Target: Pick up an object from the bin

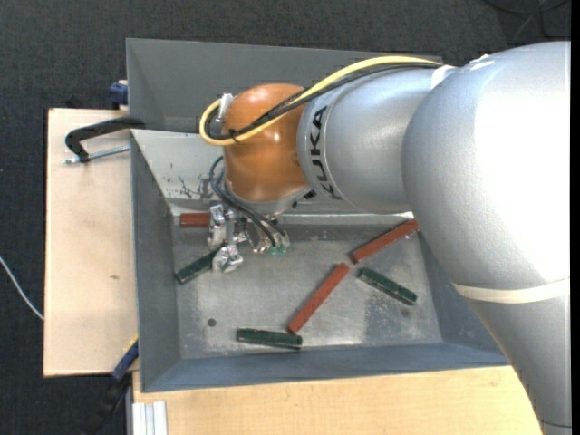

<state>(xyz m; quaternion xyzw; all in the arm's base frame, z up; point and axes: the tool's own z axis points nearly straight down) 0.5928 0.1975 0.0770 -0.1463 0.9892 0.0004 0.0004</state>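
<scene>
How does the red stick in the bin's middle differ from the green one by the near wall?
The red stick is longer than the green stick. The red stick lies slanted, while the green stick runs along the bin's near wall. The red stick is rust-coloured, the green stick dark. Both are thin bars lying flat.

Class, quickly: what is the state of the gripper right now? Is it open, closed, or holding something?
Gripper: cannot be told whether open or closed; it is low over the far end of a dark green stick in the left part of the bin.
</scene>
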